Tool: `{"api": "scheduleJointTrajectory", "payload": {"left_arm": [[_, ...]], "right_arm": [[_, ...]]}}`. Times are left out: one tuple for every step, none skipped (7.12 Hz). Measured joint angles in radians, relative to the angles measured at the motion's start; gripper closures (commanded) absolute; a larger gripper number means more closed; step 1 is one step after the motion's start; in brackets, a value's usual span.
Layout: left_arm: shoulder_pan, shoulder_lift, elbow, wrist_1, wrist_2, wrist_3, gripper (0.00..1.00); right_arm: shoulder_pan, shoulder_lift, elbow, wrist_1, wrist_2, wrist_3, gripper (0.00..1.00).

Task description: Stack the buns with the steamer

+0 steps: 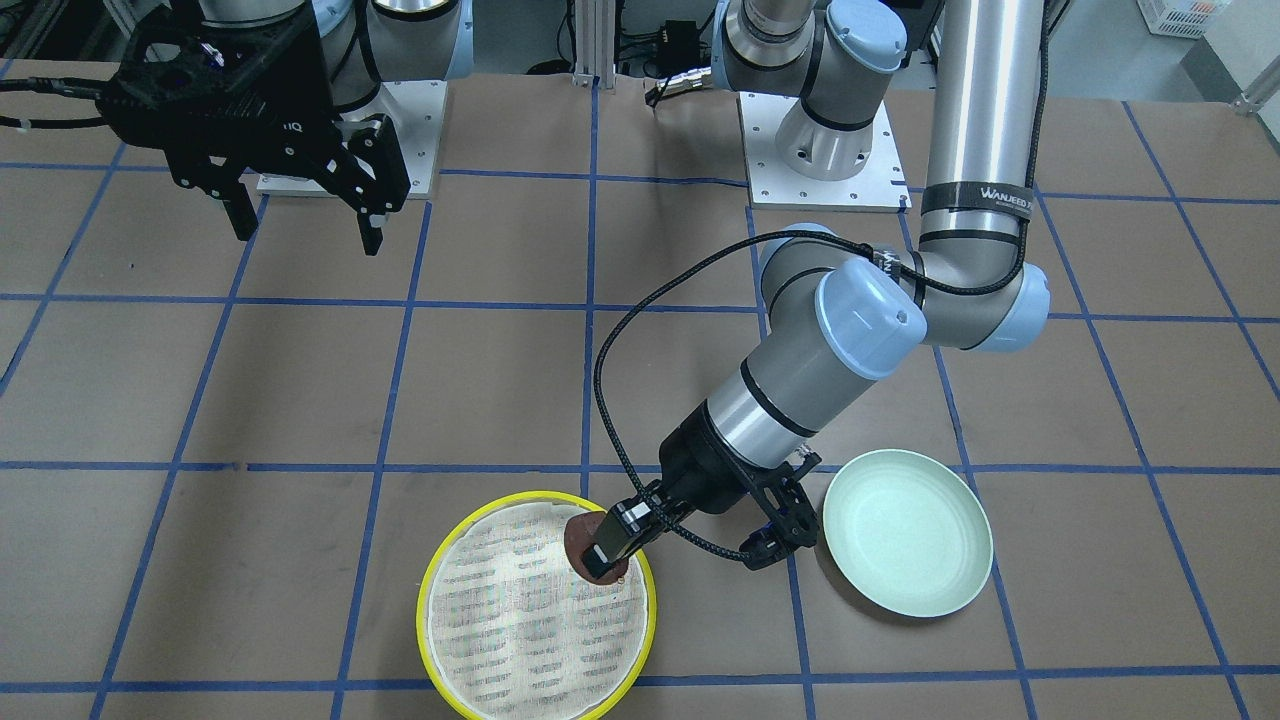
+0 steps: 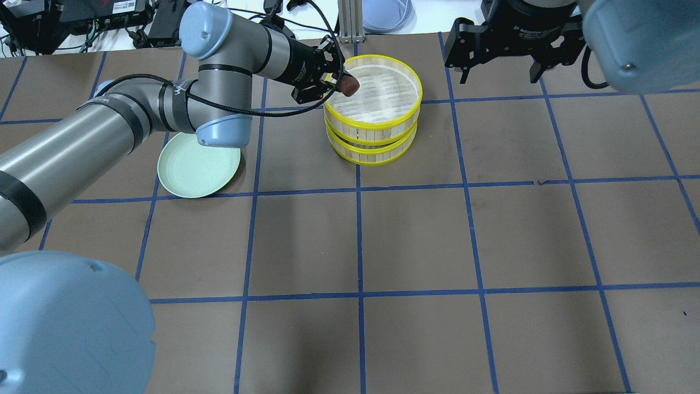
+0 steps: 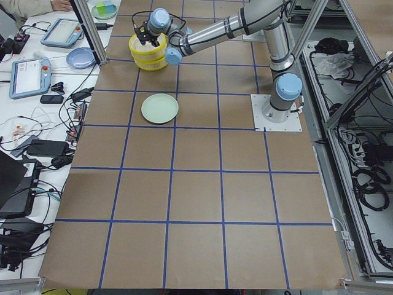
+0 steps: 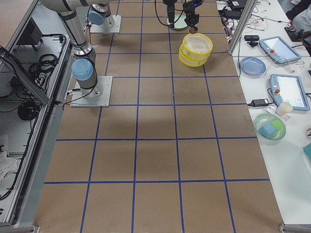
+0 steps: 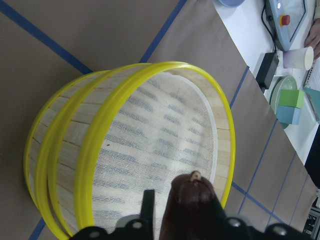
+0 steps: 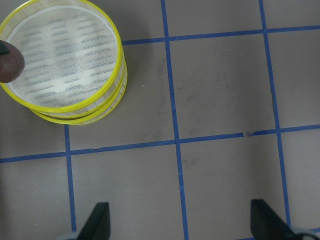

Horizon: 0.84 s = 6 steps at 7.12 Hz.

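Note:
The steamer (image 2: 374, 129) is two yellow-rimmed trays stacked one on the other, with a white striped mesh liner on top; it also shows in the front view (image 1: 426, 610). My left gripper (image 2: 343, 83) is shut on the dark reddish-brown bun (image 2: 350, 85) and holds it just over the top tray's rim. The left wrist view shows the bun (image 5: 192, 199) above the liner near the rim (image 5: 100, 145). The pale cream-white bun is hidden. My right gripper (image 2: 499, 70) is open and empty, raised well to the right of the steamer.
A pale green plate (image 2: 198, 171) lies empty on the brown table, left of the steamer and under my left arm. Blue tape lines cross the table. A side bench with tablets, bowls and cables runs beyond the table's far edge.

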Motion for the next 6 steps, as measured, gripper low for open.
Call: {"api": "scheduleJointTrajectory", "payload": {"left_arm": [[0.0,0.0,0.007,0.0,-0.001,-0.001,0.0],[-0.001,-0.001,0.014,-0.001,-0.002,-0.003,0.0],[-0.001,-0.001,0.019,-0.001,-0.003,-0.006,0.0],[0.0,0.005,0.027,-0.004,0.0,-0.003,0.0],[0.0,0.02,0.041,-0.033,0.006,0.017,0.0],[0.002,0.046,0.056,-0.111,0.015,0.095,0.0]], "right_arm": [[0.0,0.0,0.0,0.001,-0.018,-0.001,0.0],[-0.001,-0.001,0.001,0.001,-0.031,-0.001,0.0],[-0.001,0.0,0.001,0.001,-0.036,-0.001,0.0],[-0.001,0.0,0.001,0.001,-0.038,-0.001,0.0],[0.0,0.0,0.001,0.0,-0.038,-0.002,0.0],[0.0,-0.001,0.001,-0.001,-0.038,-0.001,0.0]]}}
